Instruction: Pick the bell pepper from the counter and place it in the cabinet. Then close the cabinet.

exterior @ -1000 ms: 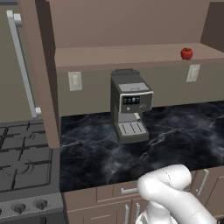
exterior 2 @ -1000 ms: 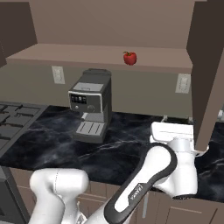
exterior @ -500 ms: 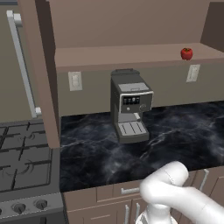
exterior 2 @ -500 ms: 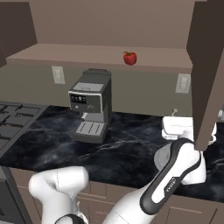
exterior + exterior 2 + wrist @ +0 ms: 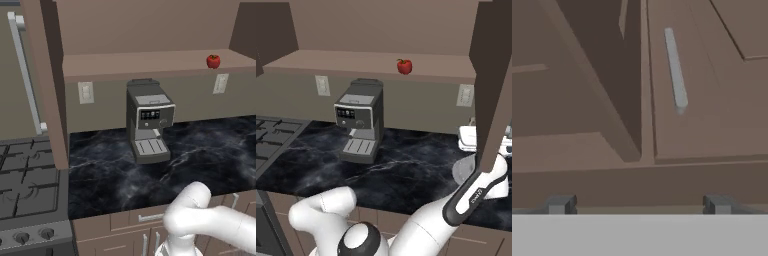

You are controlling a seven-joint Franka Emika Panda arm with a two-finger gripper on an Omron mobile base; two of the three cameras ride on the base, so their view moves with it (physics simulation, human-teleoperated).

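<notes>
We are seeing the bell pepper already lying on the floor of the cabinet, near its right end, above the counter and well apart from the coffee machine. So we are judging that the placing is done and only the closing remains.

In the last second our arm has been swinging to the right: in the right base view the hand, which was over the counter, is now slipping behind the open right door.

The gripper is empty, its fingers spread wide, and it is facing a brown door panel with a silver handle. We are probably preparing to push the open right door beside it shut; the left door is also standing open.
</notes>
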